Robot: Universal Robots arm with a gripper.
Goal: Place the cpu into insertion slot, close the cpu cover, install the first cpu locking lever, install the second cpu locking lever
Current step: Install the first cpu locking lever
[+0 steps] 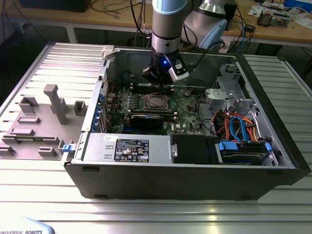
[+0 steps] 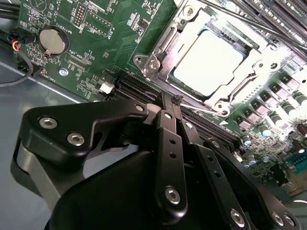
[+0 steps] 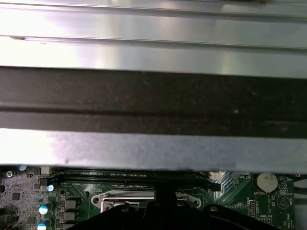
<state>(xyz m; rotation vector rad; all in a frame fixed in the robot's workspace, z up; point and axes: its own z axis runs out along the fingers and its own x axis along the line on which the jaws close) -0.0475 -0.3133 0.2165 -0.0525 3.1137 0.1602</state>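
Black gripper (image 2: 169, 103) fingers are seen pinched narrow on a thin, springy locking lever (image 2: 204, 108) beside the covered cpu (image 2: 213, 62); the stiff wire is best gripped at its end.

A ribbed aluminium table (image 1: 146, 214) of long silvery slats spans the exterior view, bright where overhead light strikes it. On the exterior view's left a grey fixture plate (image 1: 29, 122) with upright blocks lies on it. Behind runs a wooden workbench (image 1: 112, 17), strewn with dark cables (image 1: 117, 7) and small electronic parts (image 1: 273, 17), its pale legs reaching down to a shadowed floor.
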